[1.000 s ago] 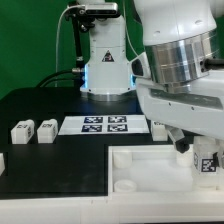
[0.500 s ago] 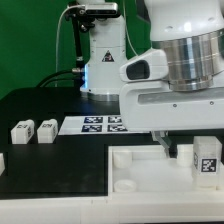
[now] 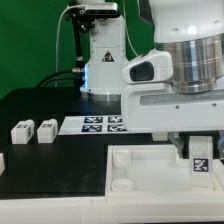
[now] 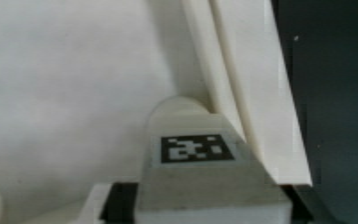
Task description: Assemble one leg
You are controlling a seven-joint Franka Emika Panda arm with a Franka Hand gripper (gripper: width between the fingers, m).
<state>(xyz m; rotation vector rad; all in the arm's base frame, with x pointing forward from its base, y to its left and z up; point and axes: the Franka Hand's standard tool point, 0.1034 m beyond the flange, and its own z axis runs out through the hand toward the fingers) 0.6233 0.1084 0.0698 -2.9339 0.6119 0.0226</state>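
Observation:
My gripper (image 3: 200,146) is shut on a leg (image 3: 201,160), a small white block with a black-and-white tag facing the camera. It holds the leg upright over the right part of the large white panel (image 3: 140,165). In the wrist view the leg (image 4: 197,150) fills the space between my two dark fingers (image 4: 115,202), with its far end close to the panel's raised edge (image 4: 229,70). I cannot tell whether the leg touches the panel. Two more legs (image 3: 21,131) (image 3: 46,131) lie side by side on the black table at the exterior view's left.
The marker board (image 3: 92,124) lies flat behind the panel. The panel has a round corner socket (image 3: 120,185) at its near left corner. The robot's base (image 3: 105,60) stands at the back. The bulky wrist hides the table's right side.
The wrist has swung from tilted to upright over the panel. The held leg has shifted slightly toward the exterior view's left. The two loose legs have not moved.

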